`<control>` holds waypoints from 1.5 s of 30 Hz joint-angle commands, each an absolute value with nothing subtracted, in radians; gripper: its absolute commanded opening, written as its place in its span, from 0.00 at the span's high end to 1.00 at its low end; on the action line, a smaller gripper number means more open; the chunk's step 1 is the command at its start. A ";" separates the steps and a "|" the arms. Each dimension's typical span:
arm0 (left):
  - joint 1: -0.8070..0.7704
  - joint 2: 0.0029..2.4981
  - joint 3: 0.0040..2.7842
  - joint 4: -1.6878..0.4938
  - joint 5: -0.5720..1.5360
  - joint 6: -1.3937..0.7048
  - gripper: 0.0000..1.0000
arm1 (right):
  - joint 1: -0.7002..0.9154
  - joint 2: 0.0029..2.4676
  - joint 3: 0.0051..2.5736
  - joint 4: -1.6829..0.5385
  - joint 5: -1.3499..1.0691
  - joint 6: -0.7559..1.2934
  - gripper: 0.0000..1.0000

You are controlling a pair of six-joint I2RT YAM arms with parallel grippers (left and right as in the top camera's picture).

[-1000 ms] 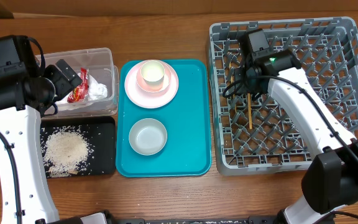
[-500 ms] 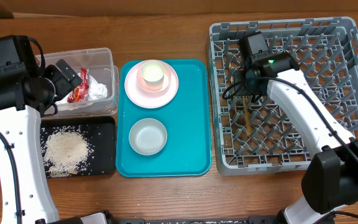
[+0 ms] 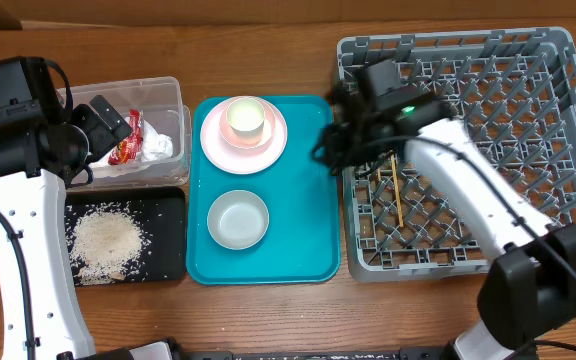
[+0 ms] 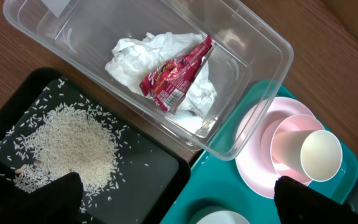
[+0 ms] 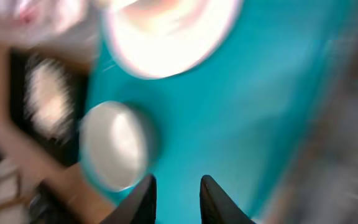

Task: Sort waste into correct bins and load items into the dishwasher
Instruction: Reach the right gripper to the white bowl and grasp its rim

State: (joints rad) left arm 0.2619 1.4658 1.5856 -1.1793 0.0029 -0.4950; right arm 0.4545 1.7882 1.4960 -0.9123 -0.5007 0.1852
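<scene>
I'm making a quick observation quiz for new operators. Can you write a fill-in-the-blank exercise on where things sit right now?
1. The red snack wrapper lies on the crumpled napkin inside the clear ____.
2. The rice is heaped on the ____ tray.
3. The cream cup stands on the pink ____.
4. The chopsticks lie in the grey ____.

Missing words: tub; black; plate; rack.

Left fingers [image 4: 58,198] spread wide, right fingers [image 5: 143,200] narrowly parted, seemingly empty, view blurred
</scene>
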 commanded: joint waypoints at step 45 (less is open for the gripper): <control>0.256 1.451 1.604 -1.178 -0.010 -0.487 0.00 | 1.130 2.059 1.493 -0.664 0.138 0.174 0.66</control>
